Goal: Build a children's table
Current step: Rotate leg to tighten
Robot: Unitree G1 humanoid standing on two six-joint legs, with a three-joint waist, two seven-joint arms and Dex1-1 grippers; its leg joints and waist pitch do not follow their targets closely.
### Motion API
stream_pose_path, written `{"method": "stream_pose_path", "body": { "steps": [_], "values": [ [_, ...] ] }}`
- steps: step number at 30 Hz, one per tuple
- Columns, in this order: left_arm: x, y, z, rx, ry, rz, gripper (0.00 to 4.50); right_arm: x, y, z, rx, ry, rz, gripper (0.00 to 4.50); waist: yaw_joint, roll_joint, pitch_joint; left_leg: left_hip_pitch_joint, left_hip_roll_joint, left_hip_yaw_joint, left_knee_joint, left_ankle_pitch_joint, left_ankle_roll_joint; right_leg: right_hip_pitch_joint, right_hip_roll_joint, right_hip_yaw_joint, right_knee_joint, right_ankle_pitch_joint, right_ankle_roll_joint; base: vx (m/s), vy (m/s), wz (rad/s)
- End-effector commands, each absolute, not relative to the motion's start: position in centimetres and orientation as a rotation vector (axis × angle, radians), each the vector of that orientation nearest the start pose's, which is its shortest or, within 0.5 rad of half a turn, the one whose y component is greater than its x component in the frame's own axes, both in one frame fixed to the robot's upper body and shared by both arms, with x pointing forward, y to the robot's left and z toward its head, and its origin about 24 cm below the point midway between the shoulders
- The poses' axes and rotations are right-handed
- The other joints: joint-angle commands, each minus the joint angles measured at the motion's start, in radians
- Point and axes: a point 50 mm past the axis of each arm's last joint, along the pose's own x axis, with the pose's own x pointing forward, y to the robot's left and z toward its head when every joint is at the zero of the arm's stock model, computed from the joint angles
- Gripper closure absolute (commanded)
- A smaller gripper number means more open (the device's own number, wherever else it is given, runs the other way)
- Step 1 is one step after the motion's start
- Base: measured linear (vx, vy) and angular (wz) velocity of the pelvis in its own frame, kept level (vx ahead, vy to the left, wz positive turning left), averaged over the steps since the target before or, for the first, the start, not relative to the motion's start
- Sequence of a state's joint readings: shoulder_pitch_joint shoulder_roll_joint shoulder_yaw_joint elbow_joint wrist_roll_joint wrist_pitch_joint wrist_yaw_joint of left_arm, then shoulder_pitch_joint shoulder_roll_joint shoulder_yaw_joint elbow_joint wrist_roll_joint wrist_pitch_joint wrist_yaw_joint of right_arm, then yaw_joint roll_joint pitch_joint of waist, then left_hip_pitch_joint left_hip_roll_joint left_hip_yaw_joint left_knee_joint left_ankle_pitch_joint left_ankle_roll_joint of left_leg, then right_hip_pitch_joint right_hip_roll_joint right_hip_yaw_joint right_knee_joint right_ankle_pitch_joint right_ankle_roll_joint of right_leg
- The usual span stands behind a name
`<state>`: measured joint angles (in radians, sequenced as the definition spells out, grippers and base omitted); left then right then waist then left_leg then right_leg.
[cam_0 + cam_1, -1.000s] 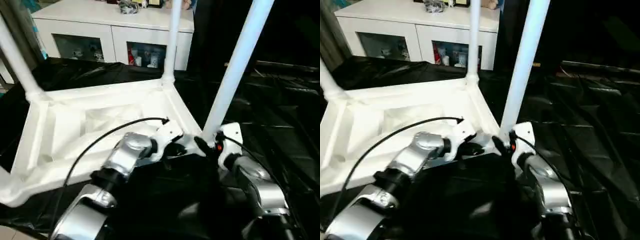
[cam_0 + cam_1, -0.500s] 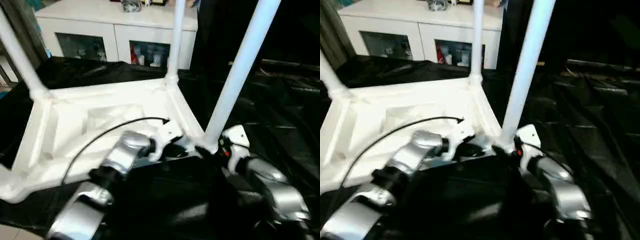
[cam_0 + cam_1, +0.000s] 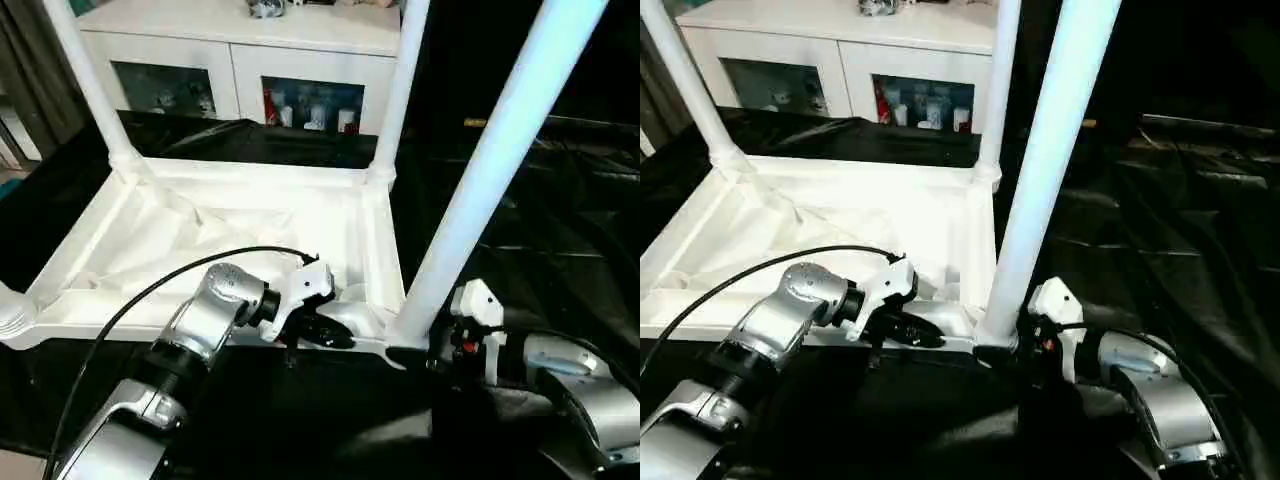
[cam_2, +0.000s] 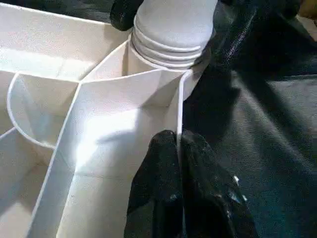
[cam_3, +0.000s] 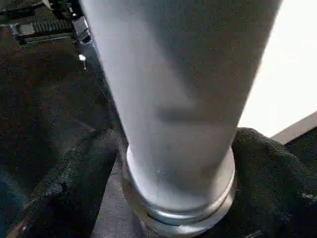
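On the black-draped table (image 3: 560, 200) the children's table (image 3: 250, 225) lay upside down, ribbed underside up, with four legs standing in corner sockets: two at the far corners (image 3: 85, 75) (image 3: 395, 90), one at the near left and the near leg (image 3: 490, 170) at the near right corner. The near left leg (image 3: 12, 315) stood mostly out of view. Behind it was a white cabinet (image 3: 250, 60) with glass doors.

The head views showed both silver forearms reaching to the near rim. The left gripper (image 4: 178, 148) was pinched shut on the top's thin side wall just short of the near leg's socket; the left wrist view alone showed one finger (image 4: 156, 183) inside the wall and the other outside, and the leg's ringed base seated in the socket. The right gripper (image 5: 178, 163) was open around the near leg's base; the right wrist view showed a black finger (image 5: 74, 173) on each side.

Black cloth lay open to the right of the top, well apart from the cabinet.
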<state>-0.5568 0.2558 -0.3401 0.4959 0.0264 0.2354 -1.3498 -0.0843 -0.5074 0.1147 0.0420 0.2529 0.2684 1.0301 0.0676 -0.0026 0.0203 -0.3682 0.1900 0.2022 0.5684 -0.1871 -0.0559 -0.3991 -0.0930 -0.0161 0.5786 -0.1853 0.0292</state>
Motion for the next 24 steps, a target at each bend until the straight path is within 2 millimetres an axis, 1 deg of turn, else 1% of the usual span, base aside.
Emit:
{"method": "stream_pose_path", "body": {
  "steps": [1, 3, 4, 5, 6, 9, 12, 17, 18, 21, 22, 23, 24],
  "values": [
    [28.2, 7.5, 4.0, 0.189, 0.504, -1.680, 4.50, 23.7, -17.9, 4.2, -0.111, 0.366, 1.110, 0.81, 0.000, -0.019, -0.036, 0.011, 0.040, -0.015, -0.063, -0.221, 0.079, 0.037, -0.040, 0.020, -0.062, -0.199, -0.231, 0.000, 0.000, 0.00],
    [28.2, 7.5, 4.0, 0.196, 0.505, -1.680, 4.50, 23.7, -17.9, 4.1, -0.102, 0.364, 1.109, 1.01, -0.001, -0.018, -0.037, 0.010, 0.040, -0.015, -0.063, -0.215, 0.077, 0.037, -0.039, 0.020, -0.061, -0.193, -0.230, 0.000, 0.000, 0.00],
    [28.2, 7.5, 4.0, 0.196, 0.505, -1.680, 4.50, 23.7, -17.9, 4.1, -0.101, 0.364, 1.109, 1.08, 0.000, -0.016, -0.038, 0.011, 0.039, -0.014, -0.062, -0.213, 0.077, 0.036, -0.038, 0.019, -0.060, -0.181, -0.232, 0.000, 0.000, 0.00],
    [28.2, 7.5, 4.1, 0.199, 0.504, -1.679, 4.50, 23.7, -17.8, 4.1, -0.096, 0.364, 1.111, 1.27, 0.000, -0.017, -0.039, 0.011, 0.039, -0.015, -0.061, -0.206, 0.078, 0.036, -0.038, 0.019, -0.059, -0.166, -0.235, 0.000, 0.000, 0.00],
    [28.3, 7.5, 4.1, 0.200, 0.504, -1.678, 4.50, 23.7, -17.8, 4.1, -0.092, 0.365, 1.113, 1.36, 0.002, -0.017, -0.039, 0.011, 0.039, -0.014, -0.060, -0.200, 0.081, 0.037, -0.038, 0.019, -0.057, -0.156, -0.238, 0.000, 0.000, 0.00],
    [28.3, 7.5, 4.1, 0.204, 0.504, -1.674, 4.50, 23.7, -17.8, 4.0, -0.092, 0.369, 1.118, 1.47, 0.004, -0.017, -0.040, 0.010, 0.038, -0.014, -0.058, -0.185, 0.086, 0.039, -0.038, 0.019, -0.055, -0.134, -0.241, 0.000, 0.000, 0.00],
    [28.3, 7.6, 4.0, 0.209, 0.503, -1.662, 4.50, 23.7, -17.7, 3.8, -0.094, 0.372, 1.121, 1.73, 0.005, -0.018, -0.040, 0.011, 0.038, -0.013, -0.058, -0.184, 0.088, 0.039, -0.038, 0.019, -0.055, -0.140, -0.241, 0.000, 0.000, 0.00],
    [28.2, 7.7, 3.8, 0.204, 0.505, -1.650, 4.50, 23.4, -17.5, 3.7, -0.091, 0.377, 1.135, 1.80, 0.006, -0.018, -0.041, 0.011, 0.038, -0.014, -0.057, -0.180, 0.088, 0.040, -0.038, 0.018, -0.054, -0.137, -0.240, 0.000, 0.000, 0.00],
    [28.2, 7.7, 3.8, 0.203, 0.506, -1.648, 4.50, 23.3, -17.5, 3.6, -0.088, 0.378, 1.138, 1.80, 0.006, -0.019, -0.041, 0.011, 0.038, -0.013, -0.057, -0.179, 0.089, 0.040, -0.038, 0.018, -0.054, -0.135, -0.241, 0.000, 0.000, 0.00],
    [28.1, 7.8, 3.7, 0.199, 0.506, -1.640, 4.50, 23.2, -17.3, 3.4, -0.086, 0.385, 1.144, 1.82, 0.005, -0.018, -0.041, 0.010, 0.038, -0.014, -0.057, -0.179, 0.091, 0.040, -0.038, 0.018, -0.054, -0.138, -0.242, 0.000, 0.000, 0.00],
    [28.1, 7.7, 3.6, 0.200, 0.503, -1.632, 4.50, 23.3, -17.3, 3.3, -0.079, 0.382, 1.128, 1.82, 0.005, -0.022, -0.041, 0.010, 0.037, -0.013, -0.056, -0.180, 0.091, 0.040, -0.037, 0.018, -0.054, -0.140, -0.240, 0.000, 0.000, 0.00],
    [28.3, 7.6, 3.6, 0.204, 0.498, -1.615, 4.50, 23.5, -17.2, 3.2, -0.074, 0.380, 1.101, 1.82, 0.005, -0.020, -0.040, 0.010, 0.037, -0.014, -0.057, -0.186, 0.090, 0.040, -0.038, 0.018, -0.055, -0.155, -0.238, 0.000, 0.000, 0.00],
    [28.5, 7.4, 3.5, 0.212, 0.492, -1.587, 4.50, 23.8, -17.2, 3.0, -0.074, 0.379, 1.062, 1.82, 0.004, -0.021, -0.039, 0.010, 0.037, -0.014, -0.058, -0.194, 0.085, 0.038, -0.038, 0.018, -0.057, -0.173, -0.234, 0.000, 0.000, 0.00]
  ]
}}
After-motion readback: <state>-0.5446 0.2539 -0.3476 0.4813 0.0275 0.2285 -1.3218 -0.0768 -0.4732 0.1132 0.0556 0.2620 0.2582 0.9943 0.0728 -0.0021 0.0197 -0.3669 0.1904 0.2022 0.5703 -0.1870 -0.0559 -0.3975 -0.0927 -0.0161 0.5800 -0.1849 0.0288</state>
